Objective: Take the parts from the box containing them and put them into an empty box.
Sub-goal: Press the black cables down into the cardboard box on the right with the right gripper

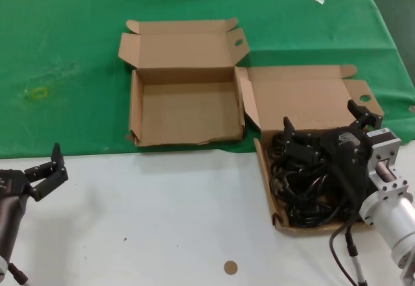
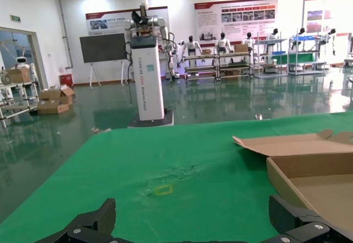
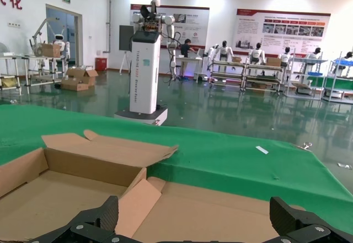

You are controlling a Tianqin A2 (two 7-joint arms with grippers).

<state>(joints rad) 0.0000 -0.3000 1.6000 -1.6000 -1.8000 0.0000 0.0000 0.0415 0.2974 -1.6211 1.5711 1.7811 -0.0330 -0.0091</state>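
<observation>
The box holding the parts (image 1: 264,172) sits at the right, half on the white table, with its lid (image 1: 305,98) laid back on the green cloth. A tangle of black parts (image 1: 305,182) with cables fills it. My right gripper (image 1: 324,119) hovers open over the back of that pile, with nothing between its fingers; the right wrist view shows its gripper (image 3: 193,212) above the lid (image 3: 220,210). The empty box (image 1: 185,112) lies open just to the left on the cloth, also seen as the empty box (image 3: 66,168) and the empty box (image 2: 309,168). My left gripper (image 1: 47,166) waits open at the near left, shown too as the left gripper (image 2: 193,215).
A green cloth (image 1: 71,52) covers the far half of the table and the white tabletop (image 1: 162,214) the near half. A small brown disc (image 1: 230,268) lies near the front edge. A yellow mark (image 1: 40,93) is on the cloth at the left.
</observation>
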